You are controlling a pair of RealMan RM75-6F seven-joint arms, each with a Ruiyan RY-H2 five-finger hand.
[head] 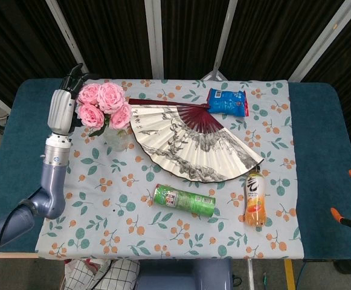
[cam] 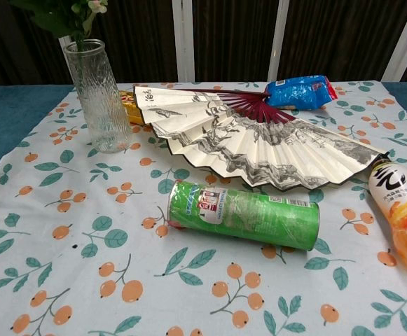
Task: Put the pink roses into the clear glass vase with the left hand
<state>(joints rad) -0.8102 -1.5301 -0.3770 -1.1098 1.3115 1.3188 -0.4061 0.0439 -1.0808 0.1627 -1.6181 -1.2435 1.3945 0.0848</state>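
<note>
Standing in the clear glass vase (cam: 97, 96) at the upper left of the frame, the pink roses (head: 103, 104) sit with their stems down inside it. Just left of the blooms, the left hand (head: 63, 106) hovers, fingers spread and holding nothing. Right of the vase lie a paper fan (head: 187, 139) and a green can (cam: 244, 214).

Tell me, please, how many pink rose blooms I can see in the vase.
4. In the head view, the pink roses form one cluster above the clear glass vase: two blooms at the top, one lower left, one lower right. More blooms may be hidden beneath them.
</note>
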